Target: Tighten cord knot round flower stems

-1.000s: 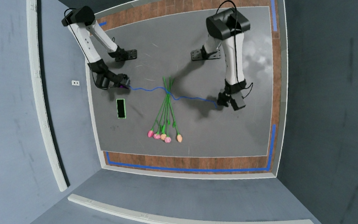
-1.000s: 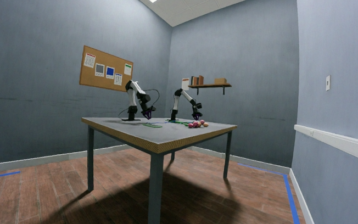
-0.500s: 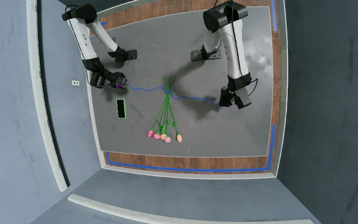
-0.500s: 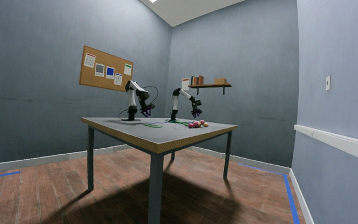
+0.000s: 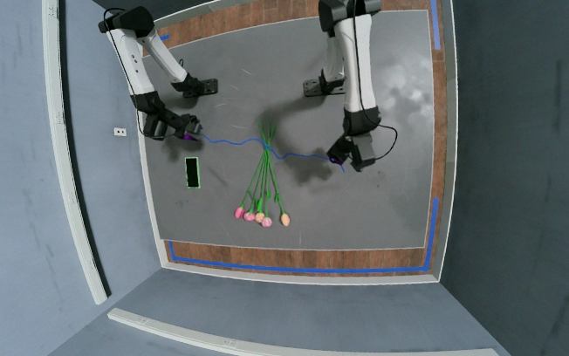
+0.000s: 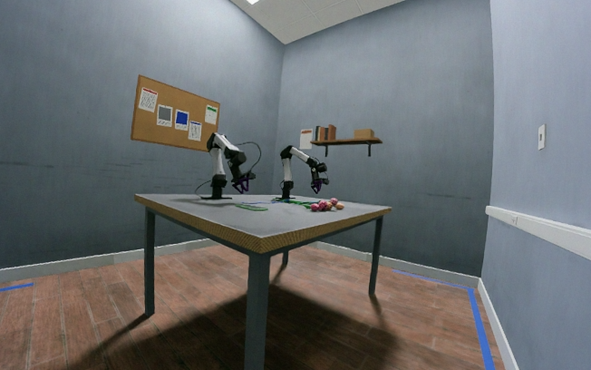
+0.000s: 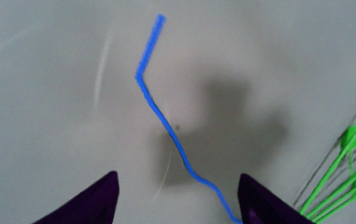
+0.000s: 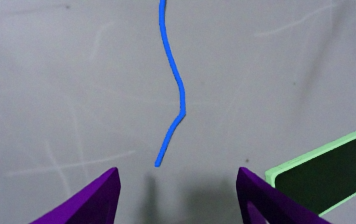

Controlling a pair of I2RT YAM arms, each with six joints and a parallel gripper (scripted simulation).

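Both claws, left gripper and right gripper, are released; the cord lies slack, crossing the gathered stems; I judge the pulling finished, but knot tightness I cannot confirm; probably only withdrawal is left.
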